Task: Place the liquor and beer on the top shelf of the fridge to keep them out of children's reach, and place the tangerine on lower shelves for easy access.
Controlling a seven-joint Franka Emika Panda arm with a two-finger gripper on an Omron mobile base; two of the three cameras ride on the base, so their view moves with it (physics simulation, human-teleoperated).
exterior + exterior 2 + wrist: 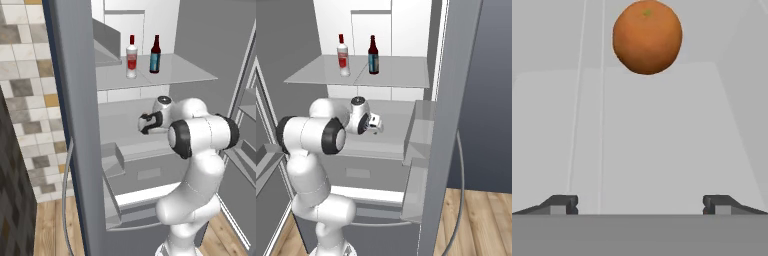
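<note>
The tangerine (647, 36) lies on a pale grey shelf of the lower shelves (642, 150) inside the fridge (75, 125). In the hand view it sits toward the top, well ahead of the fingertips (560, 204), with bare shelf between them. It is round and orange, with a small greenish spot near its top.

The gripper (639, 205) holds nothing. Its jaws stand wide apart, one dark tip at each lower corner of the hand view, and they do not touch the fruit.

Above, the liquor (131, 57) and the beer (155, 55) stand upright on the top shelf (185, 70), near each other but apart. The liquor is a clear bottle with a red cap and a red-and-white label. The beer is a dark brown bottle with a slim neck and a blue label. The writing on both labels is too small to read. In the right base view the liquor (343, 56) is on the left of the beer (373, 56), and both stand around the middle of the top shelf (401, 75).

The white arm (200, 140) bends forward into the open fridge, and its hand points in over the shelf below the top one. The fridge door (453, 125) stands open at the side, with grey door bins (418, 145) on its inner face. Beside the fridge there is a tiled wall (30, 100), and under it a wooden floor (481, 220)
</note>
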